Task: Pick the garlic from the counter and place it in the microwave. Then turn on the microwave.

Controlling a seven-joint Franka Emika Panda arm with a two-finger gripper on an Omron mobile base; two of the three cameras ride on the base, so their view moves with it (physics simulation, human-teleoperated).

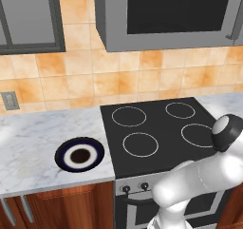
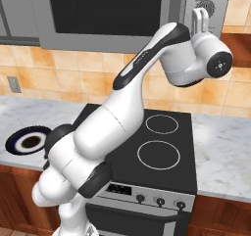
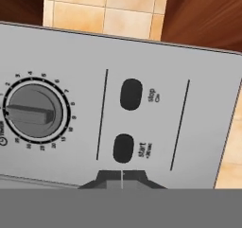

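A: Two buttons sit on the control panel (image 3: 142, 118) in the middle of the hand view: the stop button (image 3: 131, 94) above, the start button (image 3: 123, 148) below it, with the timer dial (image 3: 34, 111) at the left edge.

B: And the gripper (image 3: 122, 179)?

A: Its fingers are pressed together with nothing between them, at the bottom centre, just under the start button. In the right base view it reaches up to the panel at the upper right.

B: The garlic?

A: It cannot be made out. The microwave (image 1: 171, 16) door looks closed at the top of the left base view, and the plate (image 1: 79, 156) on the counter (image 1: 38, 142) at lower left carries no bulb, so it is probably inside.

B: What remains, then?

A: Likely just the press on start.
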